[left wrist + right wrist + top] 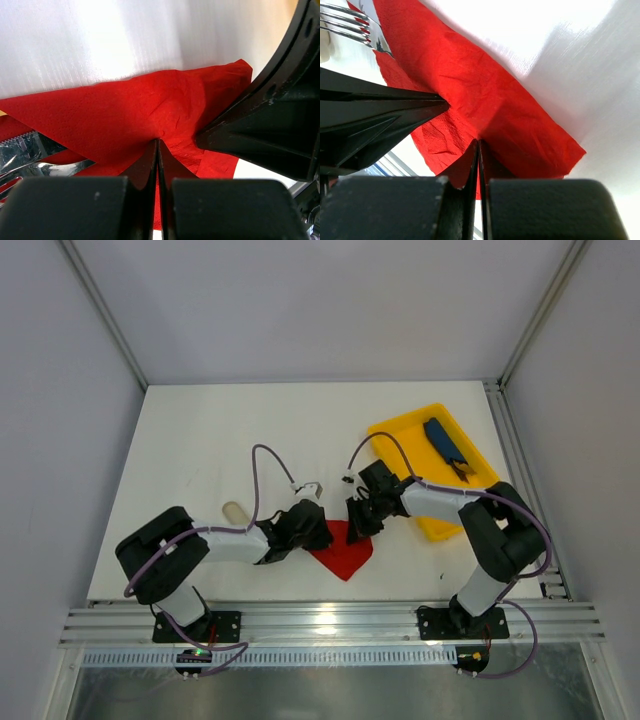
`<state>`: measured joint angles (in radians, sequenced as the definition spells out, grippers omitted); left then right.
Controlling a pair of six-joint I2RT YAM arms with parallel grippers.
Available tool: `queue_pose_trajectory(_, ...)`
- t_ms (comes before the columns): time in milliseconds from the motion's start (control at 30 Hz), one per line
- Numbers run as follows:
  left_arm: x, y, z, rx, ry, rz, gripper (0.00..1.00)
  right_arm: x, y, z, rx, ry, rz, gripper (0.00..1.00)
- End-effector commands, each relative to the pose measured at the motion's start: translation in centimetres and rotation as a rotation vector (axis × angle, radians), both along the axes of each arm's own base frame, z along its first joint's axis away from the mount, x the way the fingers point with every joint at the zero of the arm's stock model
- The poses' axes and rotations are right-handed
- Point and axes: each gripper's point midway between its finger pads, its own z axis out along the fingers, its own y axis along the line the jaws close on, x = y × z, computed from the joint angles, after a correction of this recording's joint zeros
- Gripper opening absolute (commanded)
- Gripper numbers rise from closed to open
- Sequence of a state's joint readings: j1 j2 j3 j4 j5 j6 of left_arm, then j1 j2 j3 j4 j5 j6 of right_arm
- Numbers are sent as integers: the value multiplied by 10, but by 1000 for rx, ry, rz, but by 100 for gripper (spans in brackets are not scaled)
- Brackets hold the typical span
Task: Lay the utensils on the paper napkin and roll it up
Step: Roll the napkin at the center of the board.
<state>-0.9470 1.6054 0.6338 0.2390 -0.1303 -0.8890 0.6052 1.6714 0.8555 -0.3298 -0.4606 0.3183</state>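
At the near middle of the desk [200,440], your two arms are meeting over the paper napkin [345,555]. The left tool [158,150] is pointing in from 9 o'clock and the right tool [479,150] from 3 o'clock, nearly tip to tip. Both tools are clenching a raised fold of the red sheet: in each wrist view the jaws are standing shut with paper bunching at their tips.

The utensils [347,20] are lying on the napkin, partly tucked under that fold. From the right wrist, fork tines are showing at 11 o'clock; from the left wrist, shiny metal is poking out at 8 o'clock. From above, the arms are hiding them, so you cannot read their line there.

Judging by the wrist views, their long axis is running roughly along the pinched fold, with the left tool sitting nearer them. The roll is therefore depending on both tools travelling together across that axis; otherwise you are risking a twist or a tear.
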Motion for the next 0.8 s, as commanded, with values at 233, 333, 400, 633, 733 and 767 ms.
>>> queue_pose_trajectory(233,-6,11,-19,39,28,14,0,18,5,65,75,-175,-34,13)
queue_pose_trajectory(333,-8,11,-22,39,36,11,0,10,1,77,90,-196,-43,18)
queue_pose_trajectory(400,-8,10,-22,34,36,8,0,2,1,79,108,-181,-58,24)
queue_pose_trajectory(633,-10,11,-22,31,35,1,0,-39,-18,59,128,-32,-262,33)
queue_pose_trajectory(733,-11,11,-22,26,34,-1,0,-48,-30,58,122,-4,-367,42)
queue_pose_trajectory(767,-11,11,-22,24,34,0,0,-49,-34,64,133,-20,-394,46)
